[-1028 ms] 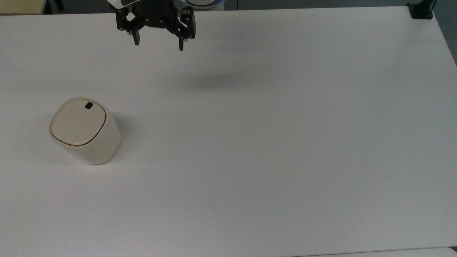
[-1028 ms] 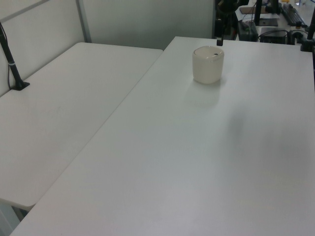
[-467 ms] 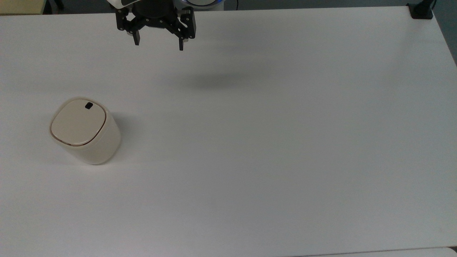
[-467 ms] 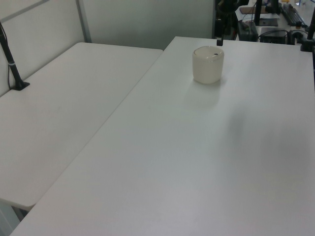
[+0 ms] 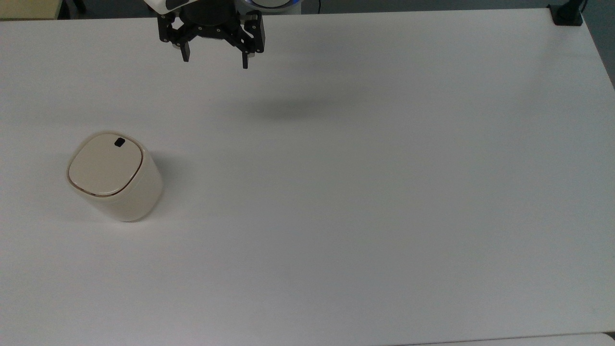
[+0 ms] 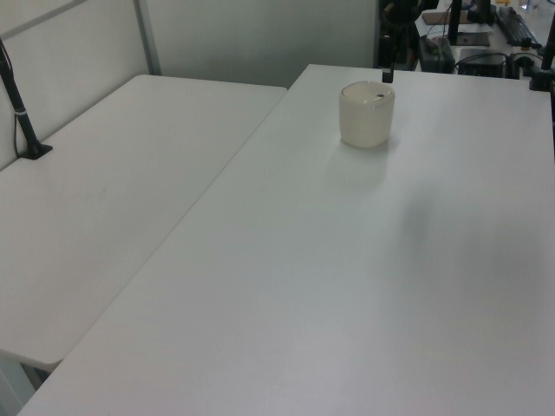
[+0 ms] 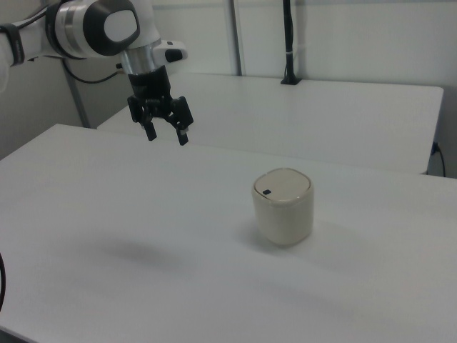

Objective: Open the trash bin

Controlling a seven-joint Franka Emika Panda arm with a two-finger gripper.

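The trash bin (image 5: 115,176) is a small cream rounded-square bin standing upright on the white table (image 5: 365,192), at the top view's left. Its flat lid (image 5: 105,164) is down, edged by a thin brown line, with a small black latch (image 5: 118,142) near one edge. The same bin (image 6: 366,113) stands far back in the left view, and the bin (image 7: 283,206) is right of centre in the right view. My black gripper (image 5: 215,59) hangs open and empty high above the table's far edge, well away from the bin. In the right view the gripper (image 7: 166,136) is up and left of the bin.
A second white table (image 6: 113,191) adjoins on the left view's left. A black clamp post (image 5: 567,14) sits at the table's corner in the top view's upper right. A black pole (image 7: 288,43) stands on the table behind in the right view.
The gripper has shifted very slightly in the top view; the bin has not moved.
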